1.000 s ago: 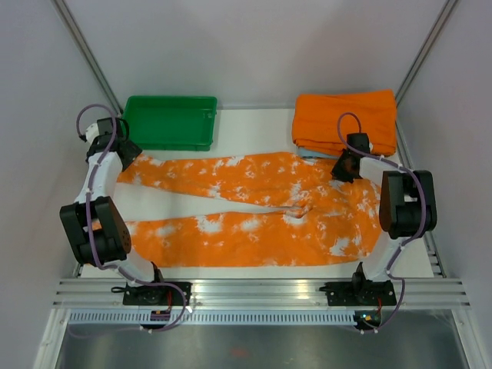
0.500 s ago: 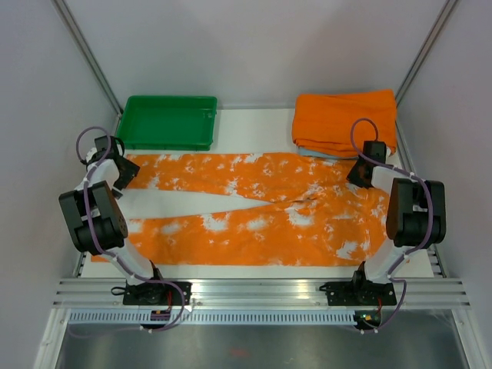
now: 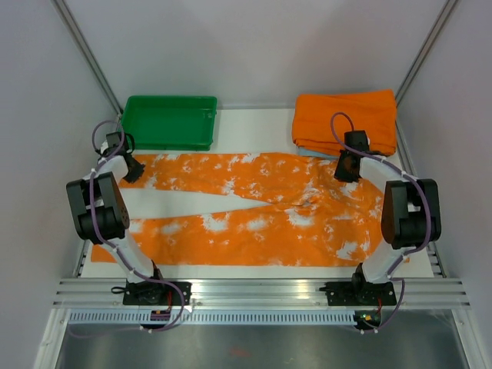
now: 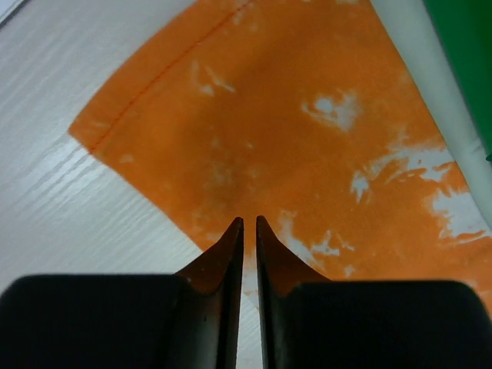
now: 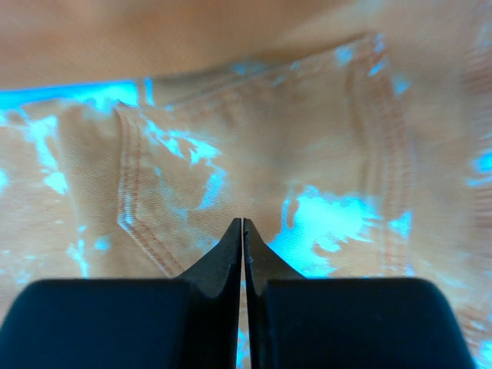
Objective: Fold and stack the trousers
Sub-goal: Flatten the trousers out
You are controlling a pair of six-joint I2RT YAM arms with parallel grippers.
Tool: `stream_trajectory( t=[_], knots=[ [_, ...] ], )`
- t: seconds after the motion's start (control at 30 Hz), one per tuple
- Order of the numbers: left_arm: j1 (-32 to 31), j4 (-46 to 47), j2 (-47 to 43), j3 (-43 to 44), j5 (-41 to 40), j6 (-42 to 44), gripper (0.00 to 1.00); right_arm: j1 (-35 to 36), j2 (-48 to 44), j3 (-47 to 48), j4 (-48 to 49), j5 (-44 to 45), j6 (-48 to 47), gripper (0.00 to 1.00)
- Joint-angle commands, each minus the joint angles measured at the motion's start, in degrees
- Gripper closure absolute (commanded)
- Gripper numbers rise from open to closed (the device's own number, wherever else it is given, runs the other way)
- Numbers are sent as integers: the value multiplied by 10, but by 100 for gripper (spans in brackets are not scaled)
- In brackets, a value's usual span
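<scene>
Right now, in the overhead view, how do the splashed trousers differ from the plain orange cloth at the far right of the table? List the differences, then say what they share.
The trousers carry white splashes all over; the plain orange cloth has no pattern. The trousers lie spread out flat with their legs apart; the plain orange cloth is folded into a compact pile. The trousers cover far more surface than the plain orange cloth. Both are orange fabric.

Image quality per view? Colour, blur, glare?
Top external: even light, sharp, no glare, trousers true orange. Left wrist: slightly blurred, colours match. Right wrist: colour cast, white splashes read cyan, orange washed to tan, edges smeared by blur.
</scene>
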Motion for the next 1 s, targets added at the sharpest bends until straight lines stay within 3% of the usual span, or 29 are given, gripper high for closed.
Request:
stream_trajectory(
  t=[0.0,0.23,0.37,0.67,0.8,0.97],
  knots=[
    [-17,15,38,40,-8,27,85,-6,-49,74,-65,40,-20,93],
    [-18,-13,73,50,-18,15,98,-45,-67,98,-88,61,-8,88],
    [-19,-23,60,49,-21,22,98,-101,-95,47,-58,12,21,89],
    [-7,-76,77,48,-26,5,98,-111,-131,9,-50,62,26,89],
    [2,-83,43,10,-53,-8,98,-118,-133,2,-52,79,35,89],
    [37,-59,-16,-42,-57,11,98,-168,-151,-33,-48,27,63,92]
  ],
)
